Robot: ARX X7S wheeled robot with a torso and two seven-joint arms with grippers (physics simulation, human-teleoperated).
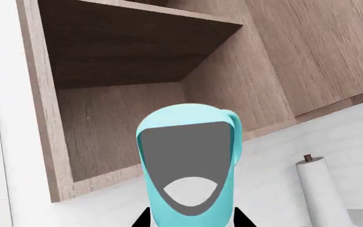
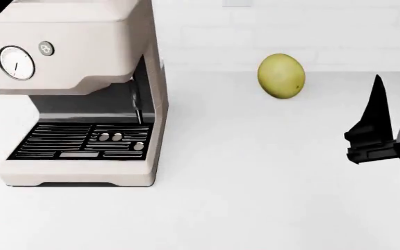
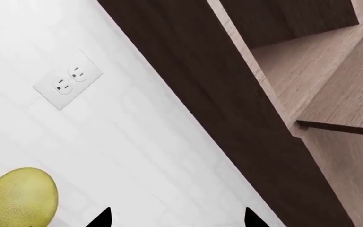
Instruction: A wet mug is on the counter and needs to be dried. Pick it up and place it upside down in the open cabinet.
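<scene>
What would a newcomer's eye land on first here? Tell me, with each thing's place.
First, the light-turquoise mug filling the left wrist view, held up by the left gripper in front of the open wooden cabinet. Next, in the head view, the big espresso machine at the left of the white counter. Then the yellow-green fruit near the back wall.

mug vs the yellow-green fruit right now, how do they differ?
The mug is light turquoise and cylindrical with a loop handle; the fruit is yellow-green and oval. The mug sits between the left gripper's fingers, raised before the open cabinet; the fruit rests on the counter, untouched. Only the fruit is plain and unpatterned.
</scene>
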